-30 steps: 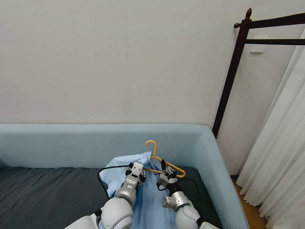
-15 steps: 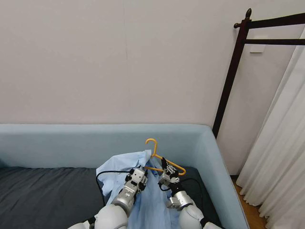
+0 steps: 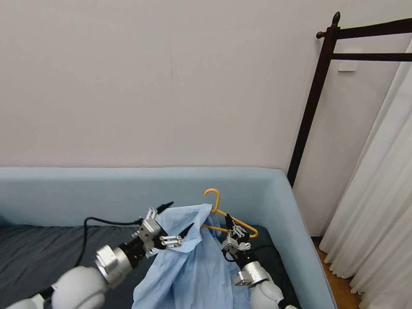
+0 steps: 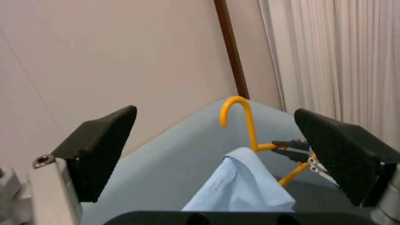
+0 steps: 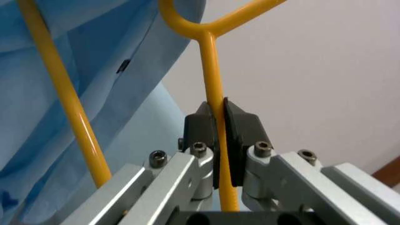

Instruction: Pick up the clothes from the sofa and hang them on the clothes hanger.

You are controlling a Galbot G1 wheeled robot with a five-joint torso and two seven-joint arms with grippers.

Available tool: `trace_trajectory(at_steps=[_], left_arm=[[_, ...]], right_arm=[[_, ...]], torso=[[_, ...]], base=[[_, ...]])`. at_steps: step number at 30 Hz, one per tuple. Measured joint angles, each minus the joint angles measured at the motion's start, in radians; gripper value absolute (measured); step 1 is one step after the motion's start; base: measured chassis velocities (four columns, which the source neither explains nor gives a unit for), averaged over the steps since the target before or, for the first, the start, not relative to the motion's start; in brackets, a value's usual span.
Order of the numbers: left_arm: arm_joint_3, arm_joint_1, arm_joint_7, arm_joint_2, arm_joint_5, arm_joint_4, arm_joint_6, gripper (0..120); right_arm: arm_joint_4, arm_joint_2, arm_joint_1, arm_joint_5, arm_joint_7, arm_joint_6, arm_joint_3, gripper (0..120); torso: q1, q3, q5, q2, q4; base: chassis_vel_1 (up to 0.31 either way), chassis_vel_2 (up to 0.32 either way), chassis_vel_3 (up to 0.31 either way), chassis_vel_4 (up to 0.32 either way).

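A light blue shirt (image 3: 187,267) hangs from an orange hanger (image 3: 221,209) above the sofa's right end. My right gripper (image 3: 235,243) is shut on the hanger just below its hook; in the right wrist view its pads (image 5: 239,135) clamp the orange bar (image 5: 212,89), with the shirt (image 5: 93,42) beside it. My left gripper (image 3: 177,220) is open just left of the shirt's collar, holding nothing. In the left wrist view its black fingers (image 4: 100,145) stand wide apart, facing the hanger hook (image 4: 240,115) and shirt (image 4: 240,190). The dark wooden clothes rack (image 3: 317,90) stands at the right.
The pale blue sofa (image 3: 116,187) has a dark seat cushion (image 3: 45,257) and a raised right arm (image 3: 299,232). White curtains (image 3: 380,212) hang at the far right, behind the rack. A plain wall fills the background.
My left gripper has let go of the shirt, opened, and drawn back to the left. The hanger and shirt, held by the right gripper, shifted slightly right and up.
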Motion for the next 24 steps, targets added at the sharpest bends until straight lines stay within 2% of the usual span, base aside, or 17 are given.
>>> trace_trajectory(at_steps=[4, 5, 7, 8, 9, 10, 12, 14, 16, 19, 20, 24], left_arm=[[0.013, -0.122, 0.339, 0.024, -0.142, 0.184, 0.0, 100], [0.013, -0.122, 0.339, 0.024, -0.142, 0.184, 0.0, 100], [0.139, -0.274, 0.519, -0.002, -0.16, 0.309, 0.004, 100], [0.208, -0.349, 0.552, -0.017, -0.166, 0.351, 0.001, 100], [0.281, -0.424, 0.571, -0.032, -0.182, 0.392, 0.001, 100], [0.281, -0.424, 0.571, -0.032, -0.182, 0.392, 0.001, 100], [0.392, -0.549, 0.639, -0.07, -0.204, 0.489, 0.009, 100], [0.466, -0.636, 0.701, -0.11, -0.211, 0.577, 0.02, 100], [0.49, -0.661, 0.716, -0.124, -0.216, 0.604, 0.023, 100], [0.593, -0.753, 0.761, -0.175, -0.233, 0.694, 0.042, 100], [0.593, -0.753, 0.761, -0.175, -0.233, 0.694, 0.042, 100], [0.693, -0.812, 0.773, -0.219, -0.236, 0.766, 0.045, 100]], right_arm=[[-0.023, 0.017, 0.062, 0.0, 0.001, 0.011, -0.058, 3], [-0.023, 0.017, 0.062, 0.0, 0.001, 0.011, -0.058, 3], [-0.02, 0.012, 0.07, -0.008, 0.003, 0.012, -0.071, 3], [-0.017, 0.009, 0.07, -0.015, 0.004, 0.012, -0.072, 3], [-0.012, 0.005, 0.07, -0.023, 0.005, 0.013, -0.071, 3], [-0.012, 0.005, 0.07, -0.023, 0.005, 0.013, -0.071, 3], [-0.005, -0.002, 0.07, -0.032, 0.006, 0.014, -0.066, 3], [-0.004, -0.007, 0.072, -0.046, 0.006, 0.022, -0.059, 3], [-0.004, -0.008, 0.073, -0.051, 0.007, 0.025, -0.058, 3], [-0.006, -0.01, 0.077, -0.066, 0.008, 0.033, -0.053, 3], [-0.006, -0.01, 0.077, -0.066, 0.008, 0.033, -0.053, 3], [-0.012, -0.009, 0.081, -0.067, 0.01, 0.035, -0.052, 3]], torso=[[0.0, 0.0, 0.0001, 0.0, 0.0015], [0.0, 0.0, 0.0001, 0.0, 0.0015], [0.0, 0.0, -0.0007, 0.0, 0.0015], [0.0, 0.0, -0.001, 0.0, 0.0012], [0.0, 0.0, -0.0001, 0.0, -0.0002], [0.0, 0.0, -0.0001, 0.0, -0.0002], [0.0, 0.0, 0.0001, 0.0, -0.0002], [0.0, 0.0, 0.0002, 0.0, 0.0002], [0.0, 0.0, 0.0002, 0.0, 0.0004], [0.0, 0.0, 0.0, 0.0, 0.0007], [0.0, 0.0, 0.0, 0.0, 0.0007], [0.0, 0.0, 0.0002, 0.0, 0.0004]], base=[[0.0, 0.0, 0.0, 0.0], [0.0, 0.0, 0.0, 0.0], [0.0, 0.0, 0.0, 0.0], [0.0, 0.0, 0.0, 0.0], [0.0, 0.0, 0.0, 0.0], [0.0, 0.0, 0.0, 0.0], [0.0, 0.0, 0.0, 0.0], [0.0, 0.0, 0.0, 0.0], [0.0, 0.0, 0.0, 0.0], [0.0, 0.0, 0.0, 0.0], [0.0, 0.0, 0.0, 0.0], [0.0, 0.0, 0.0, 0.0]])
